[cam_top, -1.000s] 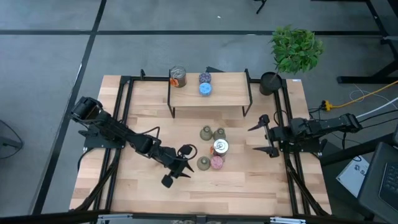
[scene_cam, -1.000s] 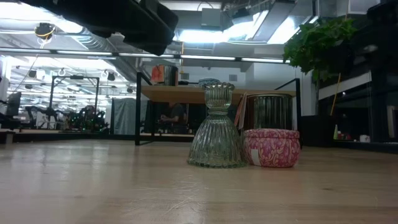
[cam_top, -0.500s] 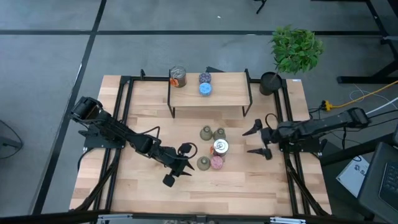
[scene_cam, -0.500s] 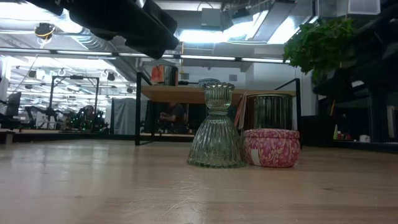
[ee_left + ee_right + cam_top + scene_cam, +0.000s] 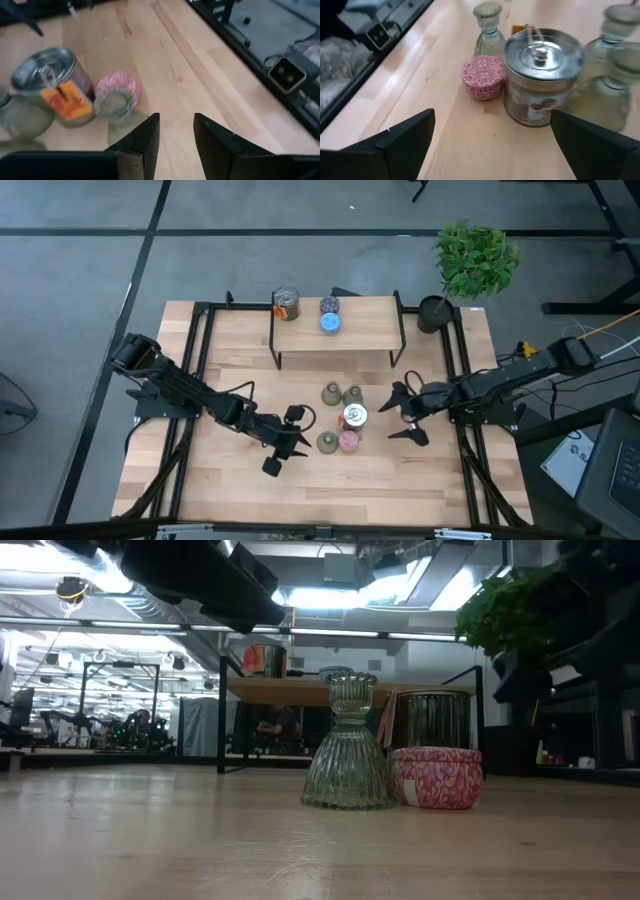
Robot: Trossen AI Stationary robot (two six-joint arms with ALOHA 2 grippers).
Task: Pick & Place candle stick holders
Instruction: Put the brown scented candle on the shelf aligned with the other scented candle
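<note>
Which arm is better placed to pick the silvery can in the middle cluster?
Right, probably. The right end effector is open and faces the silvery can directly; the left end effector sits nearer the green vase-shaped holder.

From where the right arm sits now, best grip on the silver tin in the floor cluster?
Take the silver tin across its straight cylindrical wall, below the lid. It stands upright, and the knobbed lid offers little hold. Come from the right pincer's open side; the pink holder and green vases crowd the others.
</note>
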